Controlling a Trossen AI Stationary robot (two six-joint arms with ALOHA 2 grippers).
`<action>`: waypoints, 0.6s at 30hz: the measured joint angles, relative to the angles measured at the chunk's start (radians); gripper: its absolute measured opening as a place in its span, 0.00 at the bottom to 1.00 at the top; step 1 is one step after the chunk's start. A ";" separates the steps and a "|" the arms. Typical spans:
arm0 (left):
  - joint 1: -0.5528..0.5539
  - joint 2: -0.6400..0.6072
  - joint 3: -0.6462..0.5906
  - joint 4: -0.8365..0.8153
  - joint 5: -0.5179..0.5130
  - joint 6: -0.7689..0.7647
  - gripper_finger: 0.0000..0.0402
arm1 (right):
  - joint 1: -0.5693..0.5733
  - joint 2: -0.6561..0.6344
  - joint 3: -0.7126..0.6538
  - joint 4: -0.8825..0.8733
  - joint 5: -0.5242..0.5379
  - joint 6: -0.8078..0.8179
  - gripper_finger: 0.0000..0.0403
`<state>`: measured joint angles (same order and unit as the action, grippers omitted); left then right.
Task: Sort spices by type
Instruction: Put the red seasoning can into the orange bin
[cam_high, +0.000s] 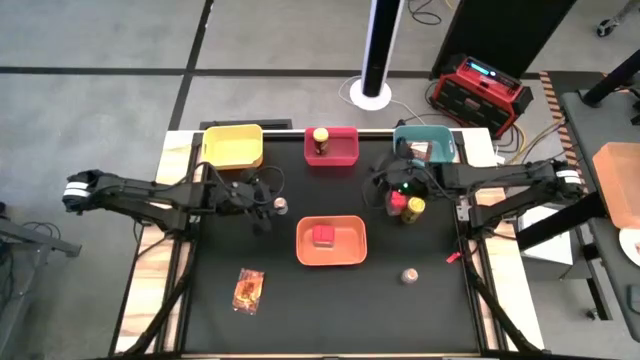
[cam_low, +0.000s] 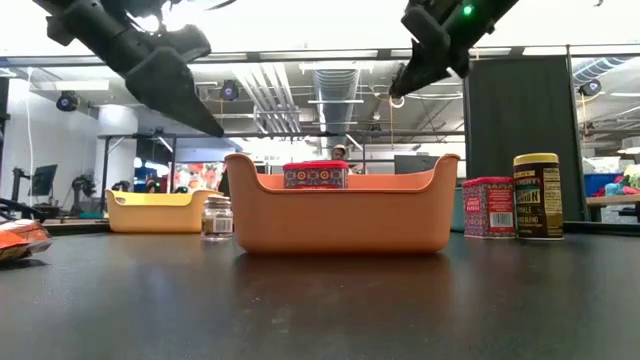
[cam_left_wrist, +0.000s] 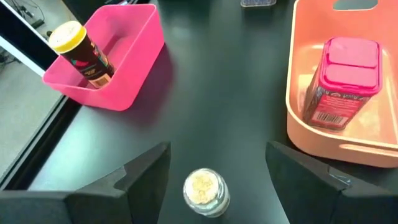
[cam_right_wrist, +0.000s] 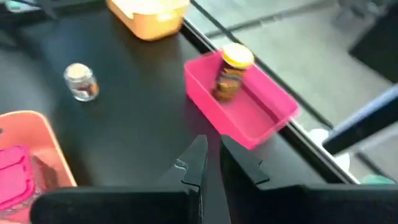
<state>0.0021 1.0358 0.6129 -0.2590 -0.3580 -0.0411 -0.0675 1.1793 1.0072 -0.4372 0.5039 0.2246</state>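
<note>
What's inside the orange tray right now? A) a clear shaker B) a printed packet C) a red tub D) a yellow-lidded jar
C: a red tub stands in the orange tray; the left wrist view shows the same, while the nearest clear shaker is outside it on the table.

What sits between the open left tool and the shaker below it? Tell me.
Nothing: in the left wrist view only bare black table shows between the open left tool and the shaker, which stands between its fingers.
</note>
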 joint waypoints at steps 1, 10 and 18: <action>0.000 -0.002 0.002 -0.003 0.000 0.004 0.62 | -0.004 0.000 0.018 -0.042 0.001 0.030 0.08; 0.000 -0.028 0.012 -0.102 -0.001 0.003 0.62 | -0.005 0.002 0.142 -0.438 -0.004 0.318 0.08; 0.000 -0.054 0.013 -0.102 -0.002 0.006 0.62 | -0.005 0.002 0.208 -0.872 -0.171 0.599 0.08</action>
<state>0.0021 0.9821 0.6254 -0.3615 -0.3595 -0.0349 -0.0727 1.1812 1.2148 -1.3087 0.3325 0.8232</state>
